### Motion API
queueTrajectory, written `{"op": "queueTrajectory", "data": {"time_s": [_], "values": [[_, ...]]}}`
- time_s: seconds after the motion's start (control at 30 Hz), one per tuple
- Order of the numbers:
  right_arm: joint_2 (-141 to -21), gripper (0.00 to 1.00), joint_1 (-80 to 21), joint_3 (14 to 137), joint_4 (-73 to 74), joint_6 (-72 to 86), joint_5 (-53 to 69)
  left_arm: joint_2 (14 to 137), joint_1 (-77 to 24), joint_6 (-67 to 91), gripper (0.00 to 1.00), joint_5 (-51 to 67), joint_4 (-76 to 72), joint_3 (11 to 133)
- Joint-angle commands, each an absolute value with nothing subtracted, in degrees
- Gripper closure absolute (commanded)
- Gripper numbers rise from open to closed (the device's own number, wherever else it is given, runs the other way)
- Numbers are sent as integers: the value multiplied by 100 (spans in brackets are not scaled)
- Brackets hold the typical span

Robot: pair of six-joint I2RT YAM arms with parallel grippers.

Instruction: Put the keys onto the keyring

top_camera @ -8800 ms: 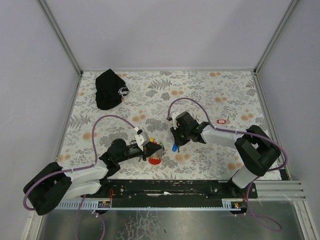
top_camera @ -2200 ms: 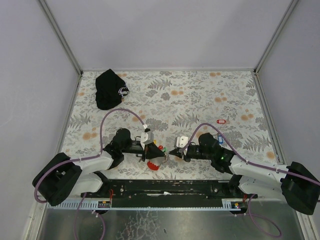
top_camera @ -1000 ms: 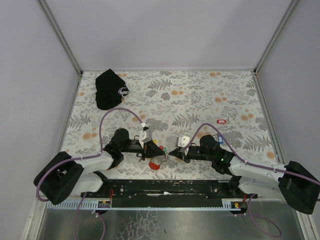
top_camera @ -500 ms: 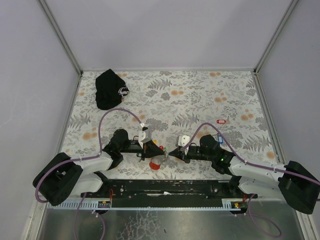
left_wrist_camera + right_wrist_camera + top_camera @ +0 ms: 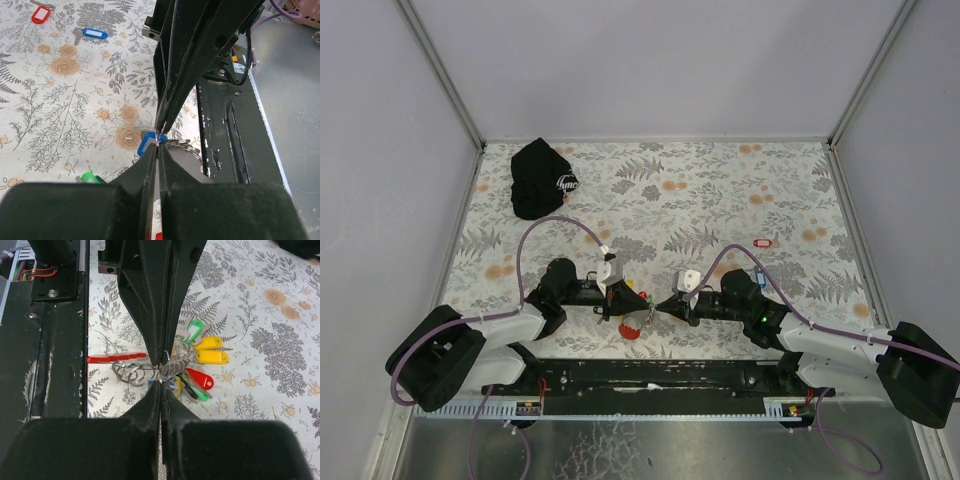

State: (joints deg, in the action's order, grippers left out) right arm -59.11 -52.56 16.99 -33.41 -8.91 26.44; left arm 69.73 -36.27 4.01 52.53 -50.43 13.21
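Near table [image 5: 720, 190] edge, left tool [image 5: 158, 150] pinching keyring [image 5: 135, 374], right tool [image 5: 160, 385] closed beside it, keys [image 5: 210, 356] bunched.

Keyring [image 5: 142, 375] partly behind the left pincer [image 5: 161, 356]; keys [image 5: 210, 357] overlapping, count unclear.

**Right arm comes over to the left gripper**

The right gripper [image 5: 661, 307] has risen and is now just below the middle of the frame. Its closed tips meet the left gripper [image 5: 636, 309] at the keyring [image 5: 132, 374].

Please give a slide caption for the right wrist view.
Right claw and left claw, both shut, meet at the keyring and keys.
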Motion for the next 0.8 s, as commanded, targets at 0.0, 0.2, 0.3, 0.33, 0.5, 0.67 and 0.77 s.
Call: {"op": "queueTrajectory", "data": {"time_s": [0.0,0.2,0.3,0.33,0.5,0.67,0.77], "values": [[-5879,100,-5301,1757,-3656,-818,2621,6948,-3595,444,100,5258,-5559,1288],[-5863,100,-5304,1801,-3434,-844,2519,6753,-3596,394,100,5010,-5541,1193],[-5840,100,-5307,1793,-3437,-855,2467,6704,-3595,387,100,4980,-5536,1169],[-5856,100,-5302,1797,-3437,-856,2462,6711,-3595,391,100,4986,-5533,1176],[-5911,100,-5304,1811,-3499,-824,2470,6780,-3594,413,100,5085,-5551,1211],[-5885,100,-5303,1794,-3516,-809,2450,6856,-3595,438,100,5156,-5562,1243],[-5864,100,-5304,1785,-3549,-789,2510,6874,-3595,445,100,5173,-5556,1256]]}}
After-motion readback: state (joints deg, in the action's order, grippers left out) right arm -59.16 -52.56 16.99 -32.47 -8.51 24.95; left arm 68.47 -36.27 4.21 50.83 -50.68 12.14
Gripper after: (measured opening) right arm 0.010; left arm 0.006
